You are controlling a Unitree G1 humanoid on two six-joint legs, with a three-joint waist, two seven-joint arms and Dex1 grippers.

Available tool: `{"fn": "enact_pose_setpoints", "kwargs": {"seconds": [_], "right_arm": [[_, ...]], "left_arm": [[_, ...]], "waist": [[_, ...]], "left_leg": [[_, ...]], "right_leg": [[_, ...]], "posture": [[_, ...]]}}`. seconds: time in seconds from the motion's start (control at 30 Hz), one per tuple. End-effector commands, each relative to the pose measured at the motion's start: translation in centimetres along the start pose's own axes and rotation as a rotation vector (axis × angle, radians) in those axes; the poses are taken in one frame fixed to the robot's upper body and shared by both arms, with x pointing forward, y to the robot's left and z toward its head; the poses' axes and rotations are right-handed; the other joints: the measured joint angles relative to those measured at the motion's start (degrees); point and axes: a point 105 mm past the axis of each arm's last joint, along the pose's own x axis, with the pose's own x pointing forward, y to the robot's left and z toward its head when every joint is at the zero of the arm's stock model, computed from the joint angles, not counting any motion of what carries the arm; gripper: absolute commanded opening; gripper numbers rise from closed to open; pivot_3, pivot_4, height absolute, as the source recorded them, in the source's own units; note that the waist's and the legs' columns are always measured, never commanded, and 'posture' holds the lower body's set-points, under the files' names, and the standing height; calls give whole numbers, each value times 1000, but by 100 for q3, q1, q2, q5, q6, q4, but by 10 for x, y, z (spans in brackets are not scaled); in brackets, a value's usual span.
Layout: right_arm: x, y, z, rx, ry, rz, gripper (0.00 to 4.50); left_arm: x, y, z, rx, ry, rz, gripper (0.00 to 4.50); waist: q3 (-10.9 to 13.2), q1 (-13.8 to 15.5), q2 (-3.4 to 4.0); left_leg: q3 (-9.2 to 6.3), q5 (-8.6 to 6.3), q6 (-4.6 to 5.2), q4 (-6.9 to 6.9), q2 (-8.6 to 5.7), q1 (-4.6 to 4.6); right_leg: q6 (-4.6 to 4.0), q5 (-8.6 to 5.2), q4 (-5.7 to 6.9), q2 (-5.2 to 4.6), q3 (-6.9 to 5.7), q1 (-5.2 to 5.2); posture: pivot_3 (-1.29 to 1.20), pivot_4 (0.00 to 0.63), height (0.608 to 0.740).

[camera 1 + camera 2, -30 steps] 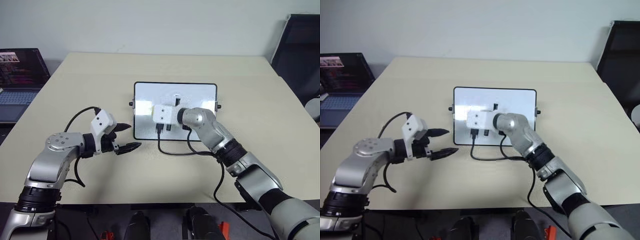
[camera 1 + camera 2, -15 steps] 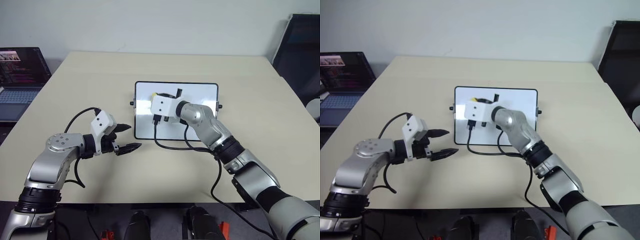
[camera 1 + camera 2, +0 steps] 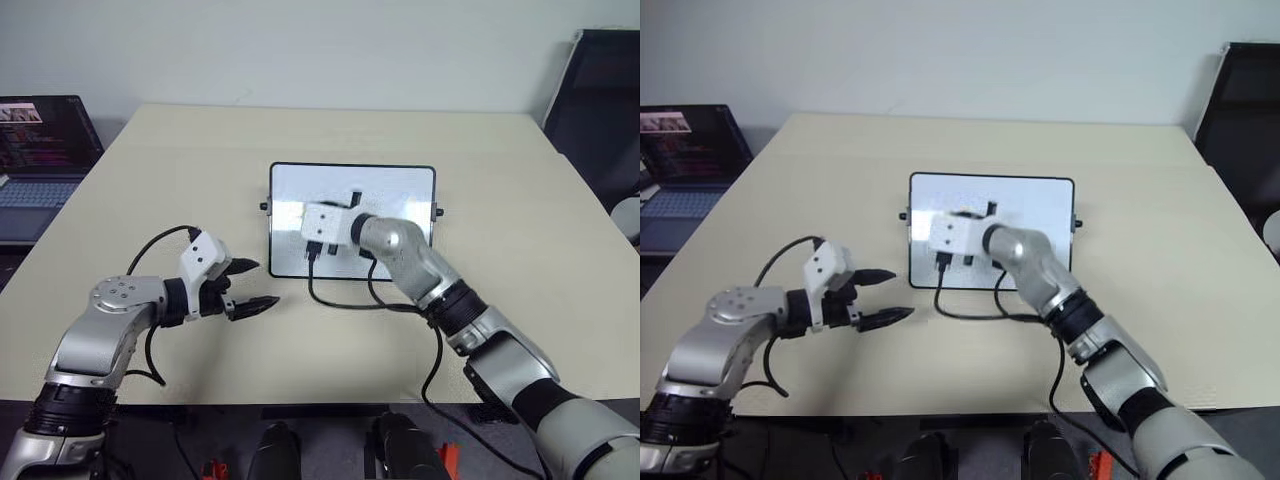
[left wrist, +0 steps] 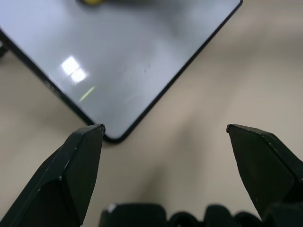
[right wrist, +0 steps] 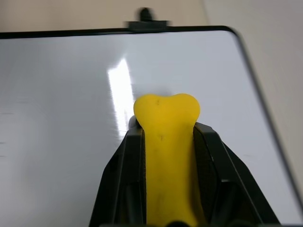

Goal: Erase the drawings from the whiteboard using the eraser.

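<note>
Wiping the small shiny white board with the thin black frame [image 3: 352, 220] is the job right now. It lies flat in the middle of the big tan table [image 3: 150, 180]. The right gripper [image 5: 165, 137] has its two black fingers squeezed tight on the little yellow bone-shaped eraser [image 5: 166, 156], which is held over the board. I cannot see any marker marks on the board; the arm hides part of it, so some may be under there.

To do this well, I think the eraser should press flat and slide in long rows, staying inside the frame. The board might slip if pushed too hard.

The left gripper [image 3: 255, 287] hangs over the table near the board's corner, fingers spread wide and holding nothing. It could help steady the board.
</note>
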Motion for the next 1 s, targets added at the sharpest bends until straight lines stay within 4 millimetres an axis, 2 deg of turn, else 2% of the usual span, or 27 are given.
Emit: {"fn": "enact_pose_setpoints", "kwargs": {"seconds": [0.03, 0.17, 0.3, 0.37, 0.5, 0.57, 0.67, 0.8, 0.9, 1.0], "right_arm": [[-2, 22, 4, -11, -27, 108, 994], [-6, 54, 9, -39, -50, 269, 994], [-9, 73, 10, -76, -45, 354, 994], [-5, 64, 11, -88, -47, 280, 994], [5, 20, 26, -78, -91, 26, 994], [8, 11, 29, -82, -101, -25, 994], [13, 10, 30, -81, -104, -31, 994], [14, 33, 22, -77, -82, 102, 994], [4, 66, 8, -62, -32, 309, 994], [-3, 74, 4, -48, -16, 364, 994]], "left_arm": [[-9, -1, 0, 81, 34, 5, 4500], [-11, -1, -2, 65, 36, 7, 4500], [-10, 0, 0, 60, 29, 11, 4500], [-10, 1, 1, 62, 28, 12, 4500], [-9, 1, 2, 64, 26, 9, 4500], [-8, 1, 2, 66, 26, 8, 4500], [-8, 1, 3, 68, 26, 3, 4500], [-7, 1, 4, 68, 23, -2, 4500], [-7, 2, 5, 68, 18, -5, 4500], [-6, 2, 6, 71, 13, -7, 4500]], "waist": [[0, -1, 0], [0, -2, 1], [0, 0, 1], [0, 0, 1], [1, -4, 1], [1, 0, 1], [0, 1, 0], [1, -5, 1], [1, -7, 1], [1, 2, 1]], "left_leg": [[1, 0, 0, -2, 0, -1], [1, -2, 0, -15, 0, -1], [1, -1, -1, -11, 0, -1], [1, -1, -1, -5, 0, 0], [1, -1, 0, -4, 0, 3], [1, -1, -1, -4, 0, 3], [1, -1, -1, -6, 0, -1], [2, -2, -1, -18, 0, -3], [0, -2, 0, -19, 1, -2], [0, -2, 0, -15, 0, -1]], "right_leg": [[0, -3, -1, 0, 0, 0], [6, -13, 1, 0, -2, -2], [4, -14, 1, 0, 0, -1], [3, -13, 5, 0, 0, 0], [-3, -9, 10, 0, -1, -3], [-4, -8, 9, 0, -1, -5], [-3, -9, 1, 0, -1, -3], [6, -14, 0, 0, -1, -5], [20, -9, 1, 0, -2, -3], [3, -18, 3, 0, -2, -1]], "posture": [[0, 150, 740], [0, 150, 740], [0, 150, 740], [0, 150, 740], [0, 150, 740], [0, 150, 740], [0, 150, 740], [0, 150, 740], [0, 150, 740], [0, 150, 740]]}}
